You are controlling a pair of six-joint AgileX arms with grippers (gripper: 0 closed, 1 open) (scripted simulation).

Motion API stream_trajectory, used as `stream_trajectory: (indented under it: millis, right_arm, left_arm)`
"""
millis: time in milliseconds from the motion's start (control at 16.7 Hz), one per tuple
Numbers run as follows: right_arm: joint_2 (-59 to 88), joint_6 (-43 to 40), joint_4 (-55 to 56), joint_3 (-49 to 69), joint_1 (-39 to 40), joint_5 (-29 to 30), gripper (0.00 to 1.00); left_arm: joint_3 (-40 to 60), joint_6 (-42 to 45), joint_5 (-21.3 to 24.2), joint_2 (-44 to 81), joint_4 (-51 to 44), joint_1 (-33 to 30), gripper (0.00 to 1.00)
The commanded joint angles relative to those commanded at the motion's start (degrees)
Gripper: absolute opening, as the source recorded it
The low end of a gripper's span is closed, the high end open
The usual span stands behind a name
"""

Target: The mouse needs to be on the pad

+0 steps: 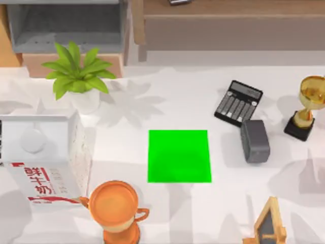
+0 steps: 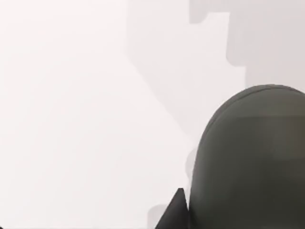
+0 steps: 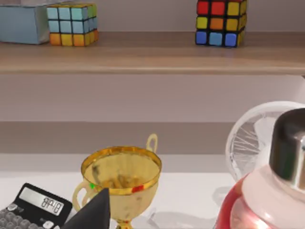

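Note:
The mouse (image 1: 255, 141), a small dark grey rounded block, lies on the white table to the right of the pad (image 1: 179, 155), with a gap between them. The pad is a flat bright green square at the table's middle with nothing on it. In the left wrist view my left gripper (image 2: 175, 212) is a small black wedge beside a large dark rounded shape (image 2: 248, 162) close to the camera. My right gripper (image 3: 95, 210) is a black wedge in the right wrist view, in front of a gold trophy (image 3: 121, 179).
A black calculator (image 1: 238, 102) lies just behind the mouse, the gold trophy (image 1: 307, 107) to its right. A potted plant (image 1: 76, 71) and a milk carton (image 1: 43, 168) stand left. An orange cup (image 1: 116, 208) and a wooden stand (image 1: 269, 223) are near the front.

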Motion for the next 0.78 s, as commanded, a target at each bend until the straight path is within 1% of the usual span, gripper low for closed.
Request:
stream_trajectory:
  millis: [180, 360, 540, 780]
  right_arm:
    - [0.00, 0.00, 0.00, 0.00, 0.00, 0.00, 1.00]
    - [0.00, 0.00, 0.00, 0.00, 0.00, 0.00, 1.00]
    - [0.00, 0.00, 0.00, 0.00, 0.00, 0.00, 1.00]
    - [0.00, 0.00, 0.00, 0.00, 0.00, 0.00, 1.00]
  left_arm:
    - [0.75, 1.48, 0.11, 0.13, 0.09, -0.65, 0.00]
    - [3.98, 8.15, 0.59, 0.86, 0.38, -3.68, 0.00]
    - [9.12, 19.32, 1.35, 2.26, 0.69, -8.82, 0.00]
    - [17.81, 39.33, 2.46, 5.36, 0.81, -17.92, 0.00]
